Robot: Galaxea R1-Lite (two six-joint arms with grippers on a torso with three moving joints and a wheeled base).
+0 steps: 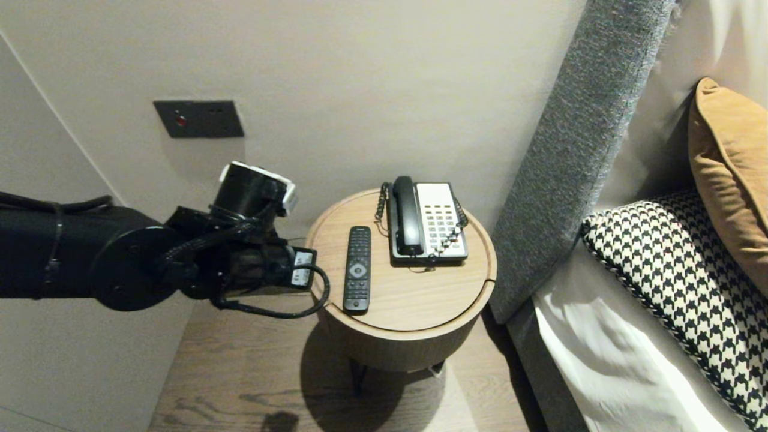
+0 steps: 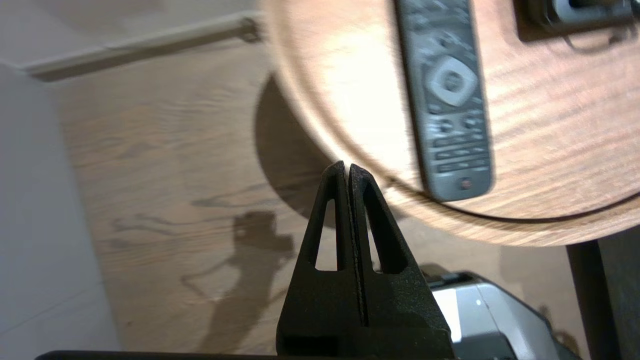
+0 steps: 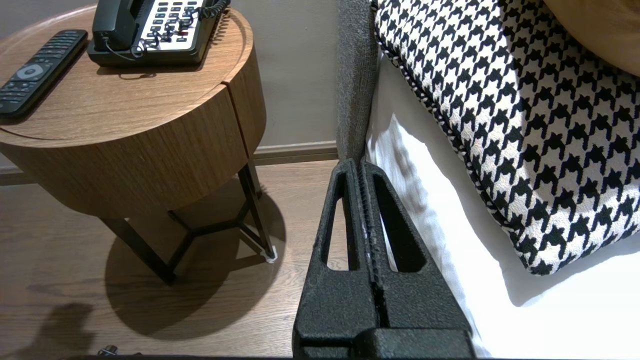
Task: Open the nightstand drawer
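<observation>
A round wooden side table (image 1: 420,300) carries a black remote control (image 1: 357,269) on its left half and a black-and-white corded phone (image 1: 426,222) towards the back. My left arm (image 1: 240,264) reaches in from the left and hangs above the floor just off the table's left edge. In the left wrist view the left gripper (image 2: 347,165) is shut and empty, its tips over the table rim (image 2: 380,177), with the remote (image 2: 447,100) a short way beyond. My right gripper (image 3: 361,162) is shut and empty, low beside the bed, away from the table (image 3: 150,125).
A grey upholstered headboard (image 1: 570,150) stands right of the table, with a houndstooth pillow (image 1: 690,288), an orange cushion (image 1: 729,180) and a white sheet (image 1: 612,360) on the bed. A dark switch plate (image 1: 198,118) is on the wall. Wooden floor (image 1: 252,372) lies in front.
</observation>
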